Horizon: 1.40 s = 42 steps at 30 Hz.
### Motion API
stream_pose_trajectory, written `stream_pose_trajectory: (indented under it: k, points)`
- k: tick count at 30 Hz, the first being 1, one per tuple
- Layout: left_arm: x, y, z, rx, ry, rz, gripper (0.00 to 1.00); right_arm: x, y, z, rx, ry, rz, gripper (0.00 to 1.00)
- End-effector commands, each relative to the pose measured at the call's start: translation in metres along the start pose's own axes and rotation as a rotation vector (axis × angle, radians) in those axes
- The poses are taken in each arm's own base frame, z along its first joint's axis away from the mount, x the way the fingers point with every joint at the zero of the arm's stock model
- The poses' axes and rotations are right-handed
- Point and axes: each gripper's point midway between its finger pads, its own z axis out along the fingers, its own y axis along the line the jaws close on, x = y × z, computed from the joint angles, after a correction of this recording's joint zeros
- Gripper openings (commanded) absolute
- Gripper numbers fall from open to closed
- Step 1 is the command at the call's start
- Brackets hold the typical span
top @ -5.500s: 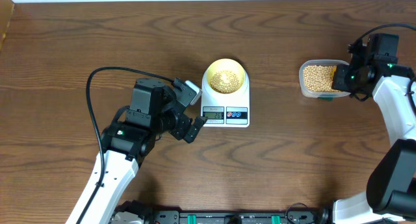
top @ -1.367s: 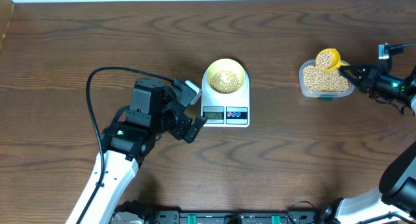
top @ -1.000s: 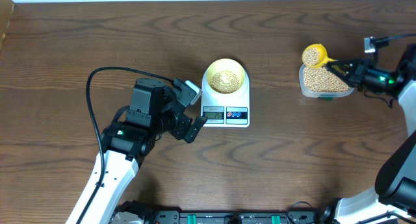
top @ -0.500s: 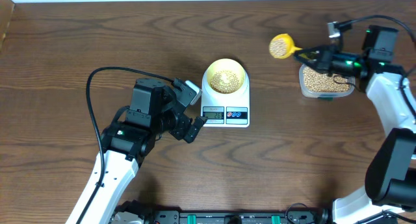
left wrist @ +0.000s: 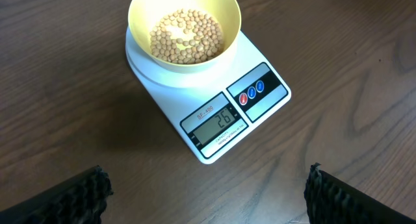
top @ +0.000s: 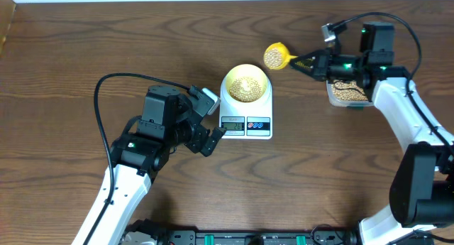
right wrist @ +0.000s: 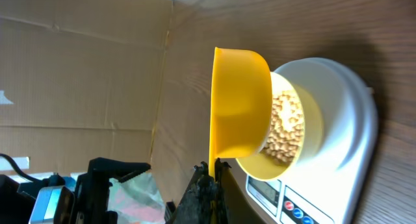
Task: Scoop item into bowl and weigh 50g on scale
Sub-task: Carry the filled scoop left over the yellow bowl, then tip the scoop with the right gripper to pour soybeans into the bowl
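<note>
The right end effector is clamped tight on the handle of a yellow scoop heaped with beans. It holds the scoop in the air between the clear tub and the bowl (close to the bowl's rim, not over it). The bowl, with more beans in it, sits on the white scale on the worktop, and the left end effector stands wide and empty just beside the scale.

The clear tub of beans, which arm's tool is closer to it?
Right. The right tool, shut on the yellow scoop, hangs just off the tub's scale-side end; the left tool sits open far away, on the other side of the scale.
</note>
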Motion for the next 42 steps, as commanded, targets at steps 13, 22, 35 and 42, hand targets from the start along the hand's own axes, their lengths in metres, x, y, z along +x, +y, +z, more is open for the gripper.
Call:
stream_pose_trajectory:
  k: [13,22,35,42]
  points:
    - [-0.003,0.000,-0.002,-0.001,-0.011,0.003,0.98,0.016,0.017,0.027,-0.027,0.061,0.050,0.01]
    - [-0.003,0.000,-0.002,-0.001,-0.011,0.003,0.98,0.021,0.020,0.033,-0.028,0.074,0.031,0.01]
    - [-0.003,0.000,-0.002,-0.001,-0.011,0.003,0.98,0.018,0.014,0.035,0.009,0.055,-0.037,0.01]
    - [-0.003,0.000,-0.002,-0.001,-0.011,0.003,0.98,0.017,0.012,0.037,0.029,0.047,-0.073,0.01]
